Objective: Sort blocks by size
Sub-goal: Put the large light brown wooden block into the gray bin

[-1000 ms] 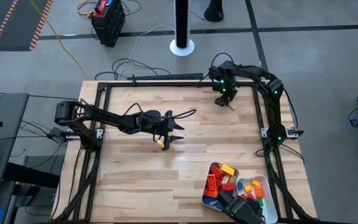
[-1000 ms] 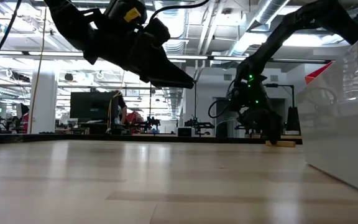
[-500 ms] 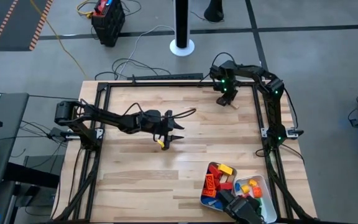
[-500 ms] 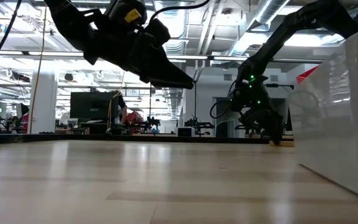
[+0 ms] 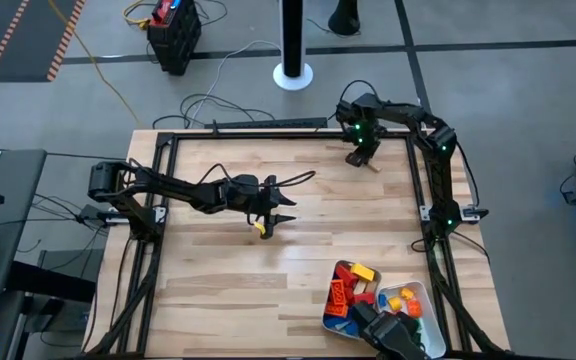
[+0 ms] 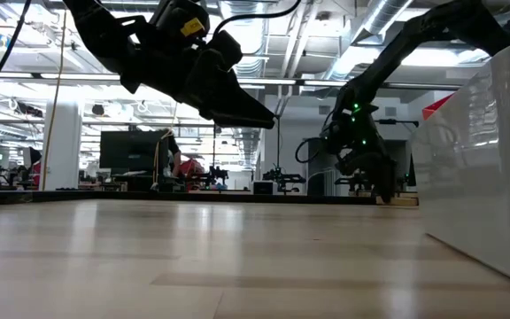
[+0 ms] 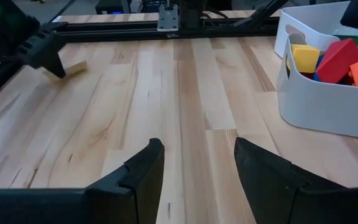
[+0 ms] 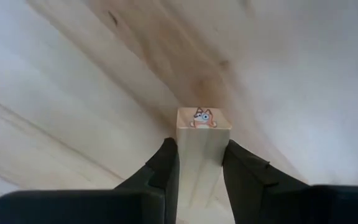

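Since a second ago the right tool (image 5: pixel 368 160) has closed on a tan block (image 5: pixel 373 167) at the table's (image 5: pixel 228 270) far right corner. From above, the left tool (image 5: pixel 284 210) hovers mid-table; other blocks (image 5: pixel 368 285) fill a white tray (image 5: pixel 428 300) at the near right. At table height, the right tool (image 6: pixel 381 188) reaches the surface. The left wrist view shows its fingers (image 7: pixel 142 171) parted, empty. The right wrist view shows the block (image 8: pixel 201 143) clamped between its fingers (image 8: pixel 163 168).
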Available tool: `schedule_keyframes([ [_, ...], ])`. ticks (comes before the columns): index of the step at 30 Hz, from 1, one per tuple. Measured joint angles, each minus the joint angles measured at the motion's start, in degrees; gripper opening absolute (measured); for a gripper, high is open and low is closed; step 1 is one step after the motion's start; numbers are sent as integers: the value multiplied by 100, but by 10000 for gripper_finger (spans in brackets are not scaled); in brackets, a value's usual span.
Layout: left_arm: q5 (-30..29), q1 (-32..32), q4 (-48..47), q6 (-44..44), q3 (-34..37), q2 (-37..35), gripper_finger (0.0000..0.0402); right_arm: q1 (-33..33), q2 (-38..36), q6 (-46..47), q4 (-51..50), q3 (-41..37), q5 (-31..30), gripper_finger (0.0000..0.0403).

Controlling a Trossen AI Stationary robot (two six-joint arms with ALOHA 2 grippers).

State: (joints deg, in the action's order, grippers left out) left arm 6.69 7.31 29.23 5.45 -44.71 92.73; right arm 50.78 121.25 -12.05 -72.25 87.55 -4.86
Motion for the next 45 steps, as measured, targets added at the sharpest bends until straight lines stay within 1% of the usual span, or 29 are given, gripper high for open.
schedule_keyframes([
  [9, -1, 0, -37, -16, 0, 0, 187, 0, -2, -2, -438, 508, -19, 119],
  [13, -1, 0, -82, -15, 0, 0, 187, -3, -33, 36, -904, 631, -107, 118],
  [16, -2, 0, -111, -15, 0, 0, 187, -112, -190, 205, -1337, 619, -123, 118],
  [19, -3, 0, -120, -15, 2, 0, 187, -351, -554, 363, -1608, 451, -118, 118],
  [22, -4, 0, -125, -15, 2, 0, 187, -654, -1158, 628, -1606, 105, -92, 118],
  [27, -11, -19, -153, 27, 2, 0, 187, -1273, -2459, 1367, -1071, -956, 216, 118],
  [31, -86, -87, -149, 155, 2, 0, 187, -2141, -3485, 2321, -681, -1997, 488, 118],
  [35, -246, -142, -149, 224, 2, 0, 187, -3403, -4286, 3622, -600, -2804, 704, 118],
  [38, -336, -162, -147, 224, 2, 0, 187, -4579, -4785, 4835, -427, -3082, 841, 118],
  [42, -352, -162, -145, 197, 2, 0, 187, -6124, -5205, 6461, 187, -3159, 816, 118],
  [45, -411, -162, -89, 195, 2, 0, 187, -7079, -5310, 7255, 893, -3159, 373, 118],
])
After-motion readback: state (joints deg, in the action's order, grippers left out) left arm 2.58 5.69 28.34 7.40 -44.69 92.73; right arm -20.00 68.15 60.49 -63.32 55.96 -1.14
